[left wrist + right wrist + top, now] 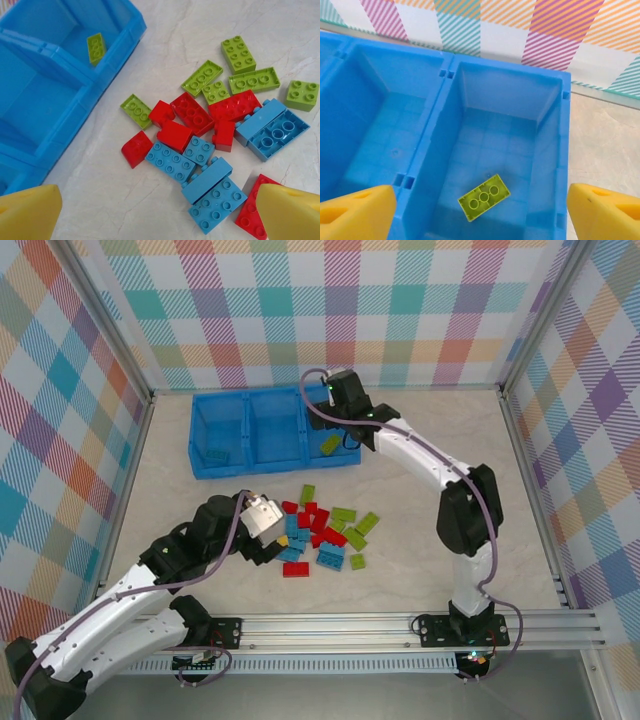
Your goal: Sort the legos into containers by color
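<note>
Item: left arm [120, 605], white-shelled. Its elbow is folded out to the 7 o'clock corner of the overhead view, the forearm runs from there toward 2 o'clock, and the wrist tips down at the near-left edge of the brick pile. Left gripper [156, 212]: released, yellow fingers [30, 212] spread wide with nothing between them. It hangs above the marbled table [450, 440]; a light-blue brick [216, 205] and a red brick [250, 217] lie just beside the finger at 4 o'clock of the wrist view. Item: right arm [465, 515]. It rises from its base at 5 o'clock to a folded elbow, and the forearm stretches toward 10 o'clock to the tray [270, 466]. Right gripper [480, 217]: released, fingers wide apart, empty, poised over the tray's right compartment [505, 90] and looking down into it. Item: legos. One lime green brick [484, 196] lies flat on the floor of the right compartment with three round rings showing on its upper face; it sits toward the near wall, clear of both fingers. The loose pile [320, 535] of red, light-blue and lime green bricks sits on the table at 5 o'clock from the tray, near it but not touching. Greens gather on the pile's 3 o'clock side, blues on its 8 o'clock side, and reds run through the middle.
</note>
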Tool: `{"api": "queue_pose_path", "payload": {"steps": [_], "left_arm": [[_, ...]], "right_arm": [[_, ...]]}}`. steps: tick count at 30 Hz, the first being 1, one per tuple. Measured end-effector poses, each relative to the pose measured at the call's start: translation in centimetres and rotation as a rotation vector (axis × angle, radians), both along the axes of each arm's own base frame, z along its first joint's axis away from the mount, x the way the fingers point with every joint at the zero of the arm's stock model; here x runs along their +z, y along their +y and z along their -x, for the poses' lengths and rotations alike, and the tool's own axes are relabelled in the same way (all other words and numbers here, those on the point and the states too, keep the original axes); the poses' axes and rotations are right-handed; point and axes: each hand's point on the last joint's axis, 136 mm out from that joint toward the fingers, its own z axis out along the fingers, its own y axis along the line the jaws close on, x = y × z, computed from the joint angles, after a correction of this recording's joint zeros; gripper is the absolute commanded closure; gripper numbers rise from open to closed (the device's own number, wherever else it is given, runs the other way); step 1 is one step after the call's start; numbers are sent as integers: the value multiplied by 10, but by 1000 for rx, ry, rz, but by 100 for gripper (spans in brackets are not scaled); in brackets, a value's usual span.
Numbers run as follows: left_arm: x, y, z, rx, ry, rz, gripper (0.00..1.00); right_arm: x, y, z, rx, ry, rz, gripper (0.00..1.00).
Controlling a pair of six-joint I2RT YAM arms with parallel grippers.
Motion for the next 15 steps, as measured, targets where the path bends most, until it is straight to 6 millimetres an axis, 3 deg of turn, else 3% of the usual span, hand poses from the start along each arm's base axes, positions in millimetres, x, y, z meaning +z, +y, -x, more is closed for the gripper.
{"api": "queue_pose_path", "payload": {"steps": [5, 9, 12, 15], "left_arm": [[31, -8, -15, 162, 110, 156, 0], [45, -18, -38, 367, 243, 292, 4], [26, -25, -60, 557, 364, 316, 5], [-14, -31, -76, 714, 474, 273, 10]], "right_arm": [[19, -21, 62, 85, 67, -43, 7], [45, -48, 136, 160, 116, -140, 5], [62, -62, 183, 213, 153, -219, 5], [56, -69, 219, 251, 234, -278, 5]]}}
